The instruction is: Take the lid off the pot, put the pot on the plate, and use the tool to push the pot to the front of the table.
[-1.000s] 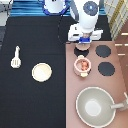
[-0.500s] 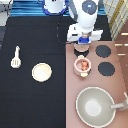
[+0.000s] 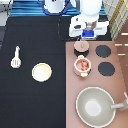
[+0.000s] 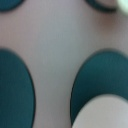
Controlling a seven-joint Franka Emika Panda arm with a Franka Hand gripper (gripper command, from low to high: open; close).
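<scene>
Seen from high above, a large flat black table (image 3: 35, 105) fills the exterior view's left side, and a pinkish-brown stove panel (image 3: 72, 85) with black round burners (image 3: 103, 51) fills the right. Farthest left lies the small cream-white slotted spatula tool (image 3: 15, 56), untouched, its head toward the exterior view's bottom. Just right of it, well apart, sits the small flat round cream-beige plate (image 3: 41, 71), bare, so the pot has not been set on it. Further right, on the stove, the small round pinkish-tan lid (image 3: 81, 47) with a centre knob rests on a burner, just above the small pinkish-tan pot (image 3: 82, 65), whose reddish-brown inside shows; judging by this, the lid is already off and parked beside the pot. The white robot gripper (image 3: 88, 34) with its blue block hangs just above the lid toward the exterior view's top; I cannot tell how its claw stands. Lower right sits 1 large grey-beige sink basin with a tap. The wrist view shows only stove surface, dark burners and a pale rounded edge.
</scene>
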